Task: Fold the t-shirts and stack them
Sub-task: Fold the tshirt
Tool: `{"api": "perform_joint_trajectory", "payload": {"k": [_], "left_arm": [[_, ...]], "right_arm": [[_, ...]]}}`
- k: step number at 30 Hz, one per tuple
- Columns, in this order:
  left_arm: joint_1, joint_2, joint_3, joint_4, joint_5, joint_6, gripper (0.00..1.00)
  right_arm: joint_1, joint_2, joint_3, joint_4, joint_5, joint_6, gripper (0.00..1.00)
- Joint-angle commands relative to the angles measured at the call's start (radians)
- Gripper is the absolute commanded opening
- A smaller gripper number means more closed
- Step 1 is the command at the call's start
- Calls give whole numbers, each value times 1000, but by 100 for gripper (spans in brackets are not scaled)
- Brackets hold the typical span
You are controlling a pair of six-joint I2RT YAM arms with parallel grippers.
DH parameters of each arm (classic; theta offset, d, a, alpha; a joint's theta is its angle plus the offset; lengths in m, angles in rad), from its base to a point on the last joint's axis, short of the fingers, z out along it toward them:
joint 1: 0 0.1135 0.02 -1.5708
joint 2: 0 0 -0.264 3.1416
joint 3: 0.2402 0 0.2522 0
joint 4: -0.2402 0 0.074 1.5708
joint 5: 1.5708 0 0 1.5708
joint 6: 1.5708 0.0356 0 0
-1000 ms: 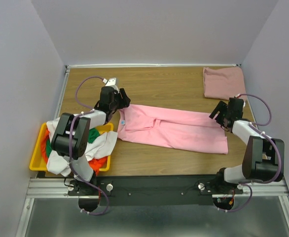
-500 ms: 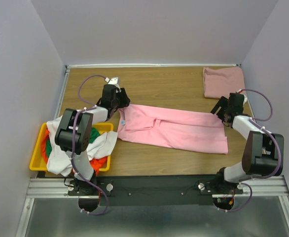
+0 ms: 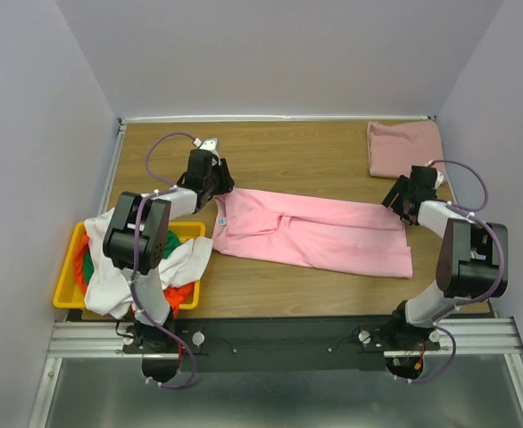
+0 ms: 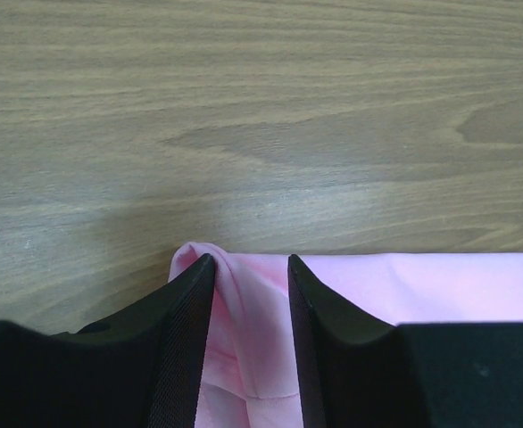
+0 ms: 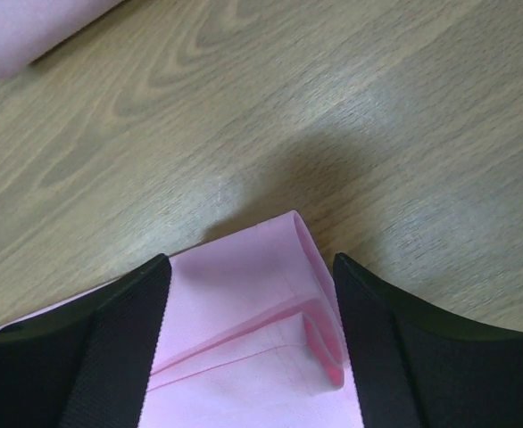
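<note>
- Wooden table (image 3: pixel 297 147) carries everything, and its layout matches a second ago.
- Bright pink t-shirt (image 3: pixel 315 234) lies flat across the middle as a long folded band, neck end to the left, hem end to the right. It hasn't shifted.
- Yellow bin (image 3: pixel 65 290) sits at the near left edge, heaped with a white tee (image 3: pixel 186 259), an orange tee (image 3: pixel 183 297) and a green tee (image 3: pixel 87 265), all as before.
- Dusty rose tee (image 3: pixel 406 148) rests folded in the far right corner, well apart from the bright pink one.
- Left gripper (image 4: pixel 251 267) has crept up to the shirt's far left corner. Its jaws are narrower than a second ago but not yet closed, straddling a raised fold of pink fabric (image 4: pixel 404 285).
- Right gripper (image 5: pixel 251 267) has slid back along the hem to the far right corner. Its jaws stand wide apart either side of the layered pink edge (image 5: pixel 244 294), gripping nothing yet.
</note>
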Motion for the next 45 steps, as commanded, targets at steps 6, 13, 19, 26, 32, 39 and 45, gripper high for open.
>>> {"api": "perform_joint_trajectory", "payload": {"k": [6, 13, 19, 26, 32, 39, 45], "left_arm": [[5, 43, 78, -85, 18, 54, 36], [5, 68, 121, -131, 25, 71, 14], [5, 71, 130, -150, 30, 77, 0], [5, 58, 115, -148, 25, 62, 0], [5, 54, 104, -144, 27, 62, 0], [3, 52, 102, -153, 25, 59, 0], [-2, 52, 107, -167, 19, 54, 3]], "right_arm": [[-3, 45, 33, -14, 39, -18, 65], [-3, 51, 26, -17, 75, -11, 43], [-2, 52, 31, -29, 116, -11, 25], [-2, 51, 32, -53, 174, -13, 0], [-3, 42, 31, -69, 199, -13, 0], [-2, 34, 25, -83, 234, -10, 0], [-3, 5, 26, -101, 263, -7, 0]]}}
